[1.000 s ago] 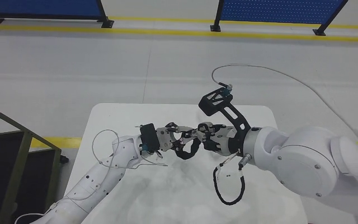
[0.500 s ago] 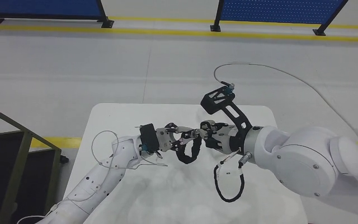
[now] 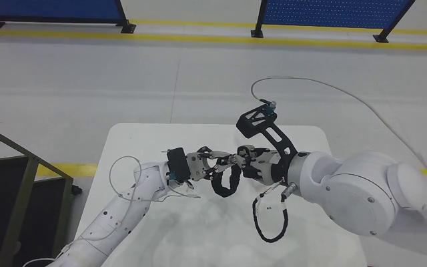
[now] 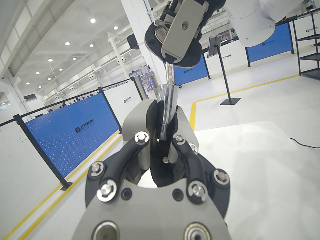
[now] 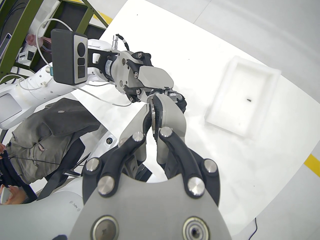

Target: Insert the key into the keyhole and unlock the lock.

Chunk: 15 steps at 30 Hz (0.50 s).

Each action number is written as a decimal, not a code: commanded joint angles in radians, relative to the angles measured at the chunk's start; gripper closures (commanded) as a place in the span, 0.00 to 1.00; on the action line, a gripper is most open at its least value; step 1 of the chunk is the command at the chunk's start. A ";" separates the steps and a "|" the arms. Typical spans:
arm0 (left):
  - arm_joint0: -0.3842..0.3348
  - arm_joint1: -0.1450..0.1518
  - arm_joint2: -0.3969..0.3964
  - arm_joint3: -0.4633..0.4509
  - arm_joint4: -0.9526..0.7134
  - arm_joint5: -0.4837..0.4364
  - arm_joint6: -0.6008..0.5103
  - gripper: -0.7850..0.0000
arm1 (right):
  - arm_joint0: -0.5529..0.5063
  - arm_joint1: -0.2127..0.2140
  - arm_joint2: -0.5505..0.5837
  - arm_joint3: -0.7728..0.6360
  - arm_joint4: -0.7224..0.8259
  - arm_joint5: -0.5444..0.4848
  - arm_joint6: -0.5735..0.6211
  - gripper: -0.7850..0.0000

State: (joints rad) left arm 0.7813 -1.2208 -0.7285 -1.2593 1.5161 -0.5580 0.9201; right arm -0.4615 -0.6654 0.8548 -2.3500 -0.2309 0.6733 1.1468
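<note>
The lock (image 4: 167,106) is held in the air well above the surface (image 3: 133,143), over its middle. The fingers of the left gripper (image 4: 163,118) are clamped narrow on the lock's near half, and its free end points at the right gripper (image 4: 173,58). The key (image 4: 170,74) lies in line with the lock, blade tip meeting the end face; how deep it sits I cannot tell. The right gripper's fingers are closed tight on the key's flat head, which is pinched between their dark pads.

Nothing lies between key and lock. A white tray (image 5: 253,62) rests on the surface well apart from both grippers, with a small dark speck (image 5: 249,99) in it.

From above, the grippers meet tip to tip and their fingers cover the joint, while a black cable loop (image 3: 230,181) hangs from the lock beneath them. The left wrist view lays the joint open, with blade and end face plain against the hall behind. In the right wrist view that arm's fingers hide the blade, leaving a sliver of the key's head between the pads.

The lock's body is a polished chrome cylinder, mirror-bright. The key is plain silver metal with a notched blade and a textured head
</note>
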 commanded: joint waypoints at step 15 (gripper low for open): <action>0.015 -0.008 -0.024 -0.006 0.029 -0.012 -0.003 1.00 | 0.031 0.011 -0.036 0.000 0.011 0.009 -0.009 1.00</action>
State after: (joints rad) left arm 0.7942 -1.2281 -0.7508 -1.2657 1.5462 -0.5689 0.9154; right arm -0.4320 -0.6549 0.8217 -2.3500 -0.2202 0.6825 1.1375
